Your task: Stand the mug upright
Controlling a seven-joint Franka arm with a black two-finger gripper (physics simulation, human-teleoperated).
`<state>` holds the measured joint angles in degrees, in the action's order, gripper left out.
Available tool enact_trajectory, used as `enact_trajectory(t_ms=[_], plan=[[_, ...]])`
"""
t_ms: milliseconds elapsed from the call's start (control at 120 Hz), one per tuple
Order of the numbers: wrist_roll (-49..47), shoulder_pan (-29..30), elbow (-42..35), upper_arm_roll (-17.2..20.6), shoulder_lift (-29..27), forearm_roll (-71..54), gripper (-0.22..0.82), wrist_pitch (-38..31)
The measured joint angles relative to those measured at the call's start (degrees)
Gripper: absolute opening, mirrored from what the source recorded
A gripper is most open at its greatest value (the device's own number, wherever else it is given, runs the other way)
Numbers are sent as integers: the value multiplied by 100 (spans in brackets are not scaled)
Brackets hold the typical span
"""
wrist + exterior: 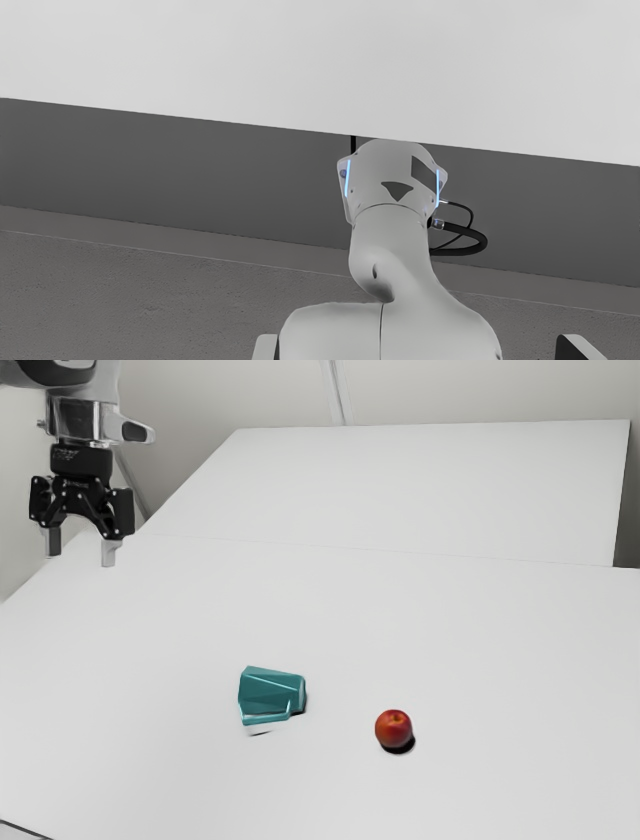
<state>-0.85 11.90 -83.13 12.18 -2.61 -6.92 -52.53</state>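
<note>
1. White table (450, 620): work surface.
2. My black claw (81, 556): raised, set wide, holding nothing.
3. Teal mug (271, 692): on the table, apparently on its side; I judge righting outstanding.
4. Red fruit (393, 728): rests near the mug.

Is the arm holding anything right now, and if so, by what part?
Nothing is held: the end effector is open, away from the mug.

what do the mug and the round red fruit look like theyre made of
The teal mug looks like glazed ceramic, going by the pale, shiny highlights along its faceted edges, though hard plastic could look the same. The round red fruit seems to have smooth, slightly glossy skin, with a soft highlight and a small dark dimple; it may be real or a plastic imitation.
</note>
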Motion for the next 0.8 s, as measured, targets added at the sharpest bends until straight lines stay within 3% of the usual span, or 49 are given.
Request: enact_trajectory(t_ms=[142, 242, 317, 408, 592, 800], plan=[[-14, -153, -173, -71, 94, 266, 60, -1484], [43, -664, -1818, -865, -80, 1393, 60, -2954], [234, -361, -2945, -1229, -113, 2688, 60, -4106], [540, 83, -3598, -1557, -112, 3992, 60, -5107], [1251, 56, -4783, -1688, -123, 5850, 60, -6254], [2041, -77, -5530, -1692, -121, 6699, 60, -6891]])
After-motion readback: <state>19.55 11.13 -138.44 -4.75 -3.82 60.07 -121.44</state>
